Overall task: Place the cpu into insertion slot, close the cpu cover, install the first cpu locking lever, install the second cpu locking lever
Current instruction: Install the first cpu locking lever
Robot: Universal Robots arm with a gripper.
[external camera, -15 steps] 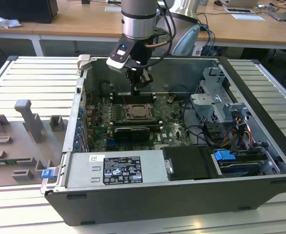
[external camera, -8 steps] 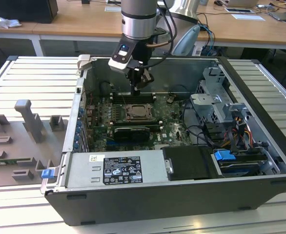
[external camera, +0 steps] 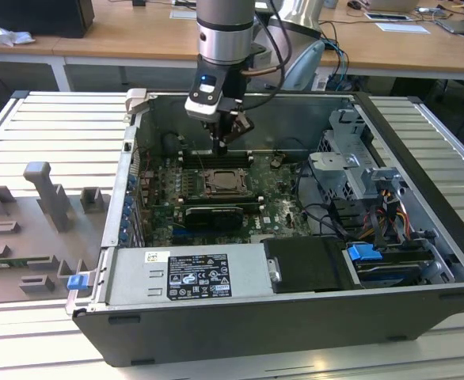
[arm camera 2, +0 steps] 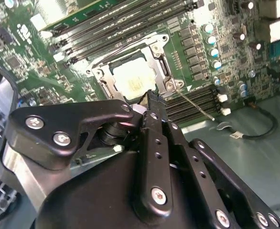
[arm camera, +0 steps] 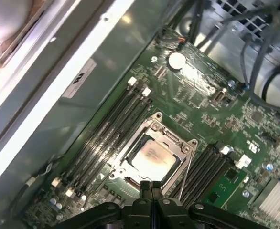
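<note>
The exterior view takes in the open computer case (external camera: 295, 324) on the slatted counter (external camera: 50, 127). The tool (external camera: 222, 145) hangs just above the insertion slot (external camera: 222, 183), its tips pressed together on nothing. In both wrist views the square cpu (arm camera: 152, 157) (arm camera 2: 133, 80) lies flat, pale face up, seated in the slot. Its edges are parallel to the memory slots (arm camera: 106, 138), and the cpu cover (arm camera: 166, 138) frames it. A thin lever rod (arm camera 2: 195, 104) slants from one corner.

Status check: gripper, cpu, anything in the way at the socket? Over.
Gripper shut, empty, above the socket's edge. Cpu seated in insertion slot, cpu cover down around it. Thin lever rod sticks out beside the socket.
</note>
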